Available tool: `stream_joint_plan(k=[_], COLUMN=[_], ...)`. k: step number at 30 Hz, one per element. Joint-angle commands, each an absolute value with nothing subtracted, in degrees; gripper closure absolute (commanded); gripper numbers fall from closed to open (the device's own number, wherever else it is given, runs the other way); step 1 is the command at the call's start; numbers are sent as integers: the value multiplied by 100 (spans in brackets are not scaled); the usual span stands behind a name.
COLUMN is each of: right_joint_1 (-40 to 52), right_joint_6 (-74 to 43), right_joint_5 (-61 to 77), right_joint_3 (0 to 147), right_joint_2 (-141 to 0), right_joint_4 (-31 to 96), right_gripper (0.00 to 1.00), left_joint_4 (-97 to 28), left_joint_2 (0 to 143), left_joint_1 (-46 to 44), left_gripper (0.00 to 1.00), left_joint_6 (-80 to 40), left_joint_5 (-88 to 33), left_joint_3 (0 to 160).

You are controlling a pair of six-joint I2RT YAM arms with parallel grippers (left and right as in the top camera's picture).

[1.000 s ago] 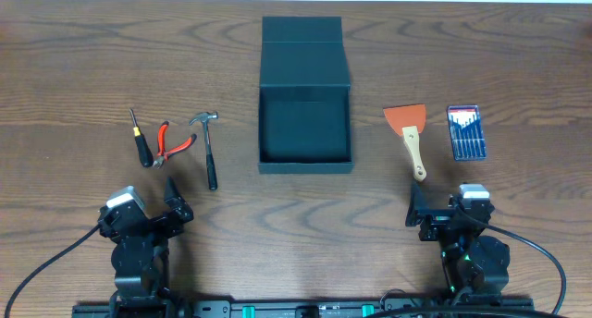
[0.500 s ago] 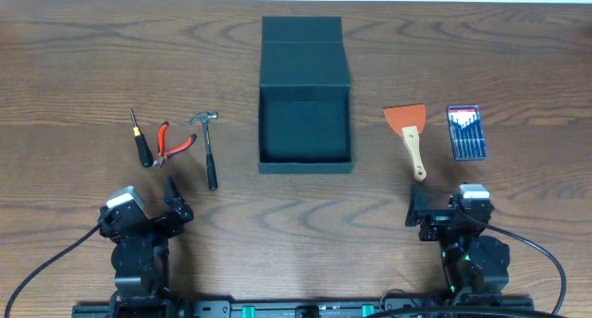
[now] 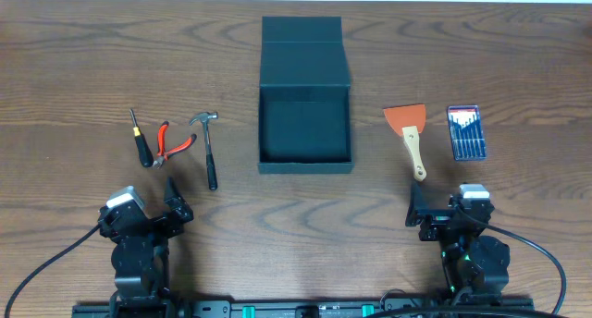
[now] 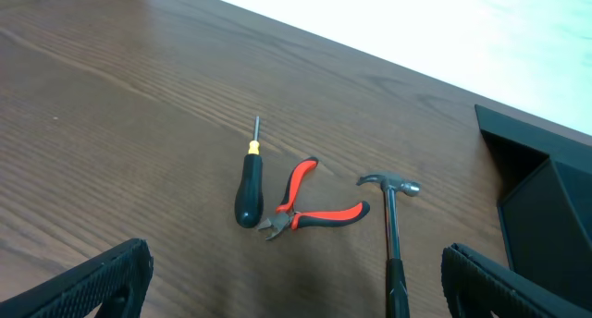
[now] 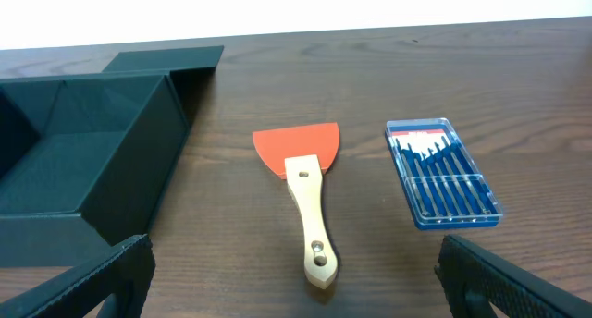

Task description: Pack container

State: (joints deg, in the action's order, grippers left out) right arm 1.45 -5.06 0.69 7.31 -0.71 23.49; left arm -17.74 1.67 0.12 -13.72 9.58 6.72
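Evidently nothing has moved: left gripper [image 4: 296, 288] and right gripper [image 5: 296, 283] rest wide open and empty, container [image 3: 305, 165] lies open and unfilled, so packing hasn't begun.

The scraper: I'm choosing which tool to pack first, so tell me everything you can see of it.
The scraper has a flat orange blade, widest at its far edge, and a pale handle that looks like wood, with a small hole near its end. It lies flat on the wooden table, blade pointing away from the robot and handle toward it, slightly angled. It sits between the container and the blue screwdriver case, touching neither. Nothing holds it.
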Motion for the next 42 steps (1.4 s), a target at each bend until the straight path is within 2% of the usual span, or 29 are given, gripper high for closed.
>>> stream_joint_plan(k=[1,18,24,28,34,42], right_joint_1=[115,115,115,115,108,-392], right_joint_6=[-576,-602,-1955,-2097,-1879,-805], right_joint_5=[113,270,1007,1031,338,180], right_joint_3=[690,690,690,864,1938,4746], right_joint_2=[-32,-32,-40,-266,-1798,-5323], right_joint_4=[2357,2379,2316,2316,2429,3468], right_gripper=[1,1,1,1,1,1], left_joint_4=[-1920,-1883,-1763,-1782,-2327,-3096], left_joint_2=[204,204,211,276,1210,4003], left_joint_1=[10,10,10,10,10,10], left_gripper=[2,2,2,2,2,2], left_joint_6=[-1385,-1402,-1922,-2047,-1848,-1656], left_joint_5=[985,943,615,342,342,185], left_joint_3=[585,582,585,808,1887,4014])
